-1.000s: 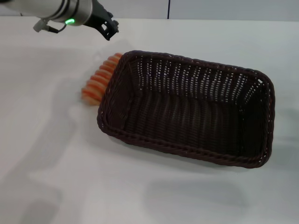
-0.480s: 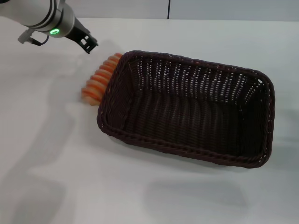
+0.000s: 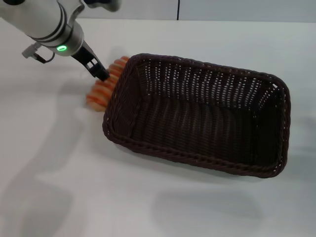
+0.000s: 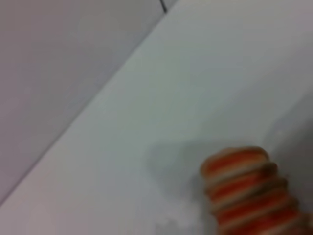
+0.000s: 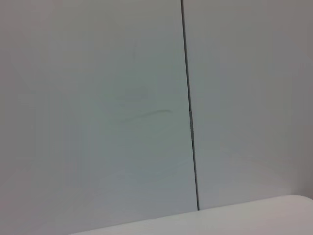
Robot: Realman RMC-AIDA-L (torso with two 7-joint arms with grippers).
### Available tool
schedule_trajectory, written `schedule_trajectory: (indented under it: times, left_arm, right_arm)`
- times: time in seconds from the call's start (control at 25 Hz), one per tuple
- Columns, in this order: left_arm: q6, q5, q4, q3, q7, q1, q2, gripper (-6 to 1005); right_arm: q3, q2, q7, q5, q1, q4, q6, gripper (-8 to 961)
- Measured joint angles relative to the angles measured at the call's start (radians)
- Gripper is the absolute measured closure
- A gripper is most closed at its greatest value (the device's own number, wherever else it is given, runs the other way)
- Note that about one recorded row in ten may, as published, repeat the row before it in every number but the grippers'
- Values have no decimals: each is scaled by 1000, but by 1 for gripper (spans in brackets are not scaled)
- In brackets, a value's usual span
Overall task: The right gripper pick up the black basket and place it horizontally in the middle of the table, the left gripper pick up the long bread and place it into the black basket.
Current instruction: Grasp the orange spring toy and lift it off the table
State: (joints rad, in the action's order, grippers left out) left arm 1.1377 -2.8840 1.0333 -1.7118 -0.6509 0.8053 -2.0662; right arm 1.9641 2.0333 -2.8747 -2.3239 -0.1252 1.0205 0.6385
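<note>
Your left gripper [image 3: 98, 72] hangs right over the long bread [image 3: 104, 85]; you cannot tell whether its fingers are apart or together. The bread lies on the table [image 3: 59, 163], pressed against the left end of the black basket [image 3: 197, 114], outside it.

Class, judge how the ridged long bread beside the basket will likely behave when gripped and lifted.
The long bread is log-shaped, so it may roll if nudged. Its ridges probably help the left gripper hold. It lies against the black basket, leaving little finger room there.
</note>
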Motion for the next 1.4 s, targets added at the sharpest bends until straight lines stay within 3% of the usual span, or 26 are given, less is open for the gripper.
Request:
schedule_trajectory:
  times: [0.16,0.36,0.56,1.4]
  left_arm:
    - [5,3,-12,11,0,7,-1,422]
    - [6,30,-21,22,-6,10,-1,189]
    - [-10,54,-63,31,-14,20,-1,155]
    - [-82,65,-149,68,-27,49,-2,177]
  right_arm:
    - [1,-1,0,0,-1,-2,-1,169]
    - [3,-5,0,0,-4,-2,-1,168]
    - [6,-5,0,0,-8,2,-1,168]
    - [17,-5,0,-2,-12,8,-3,168]
